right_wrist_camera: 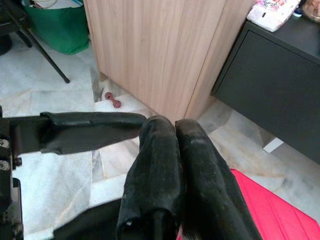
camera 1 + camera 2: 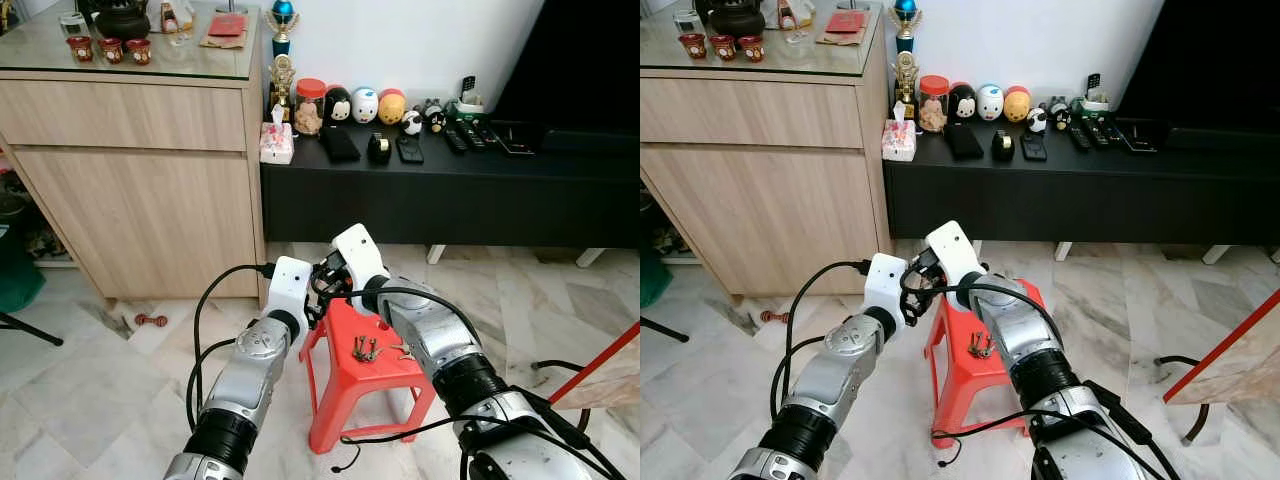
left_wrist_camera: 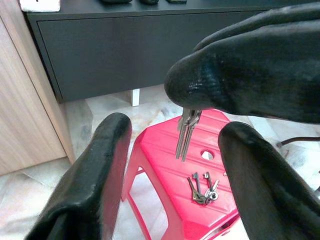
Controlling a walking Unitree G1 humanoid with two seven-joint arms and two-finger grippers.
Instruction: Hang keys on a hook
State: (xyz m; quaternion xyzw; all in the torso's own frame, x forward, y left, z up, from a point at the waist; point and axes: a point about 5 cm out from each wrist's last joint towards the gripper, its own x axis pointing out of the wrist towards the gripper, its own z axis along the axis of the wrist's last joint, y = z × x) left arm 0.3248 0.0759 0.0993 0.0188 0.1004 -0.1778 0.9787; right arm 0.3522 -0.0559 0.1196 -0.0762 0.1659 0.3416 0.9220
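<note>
The right gripper [image 1: 175, 132] is pinched closed on a set of keys [image 3: 187, 132], which dangle above the red stool [image 2: 345, 395]. The left gripper [image 3: 172, 150] is spread wide just beside them, holding nothing. 2 more key bunches lie on the stool's top.

glossy red plastic stool [image 2: 372, 372], metal keys [image 3: 201, 186], matt wood-grain cabinet [image 2: 140, 200], polished marble floor [image 2: 90, 390]
</note>
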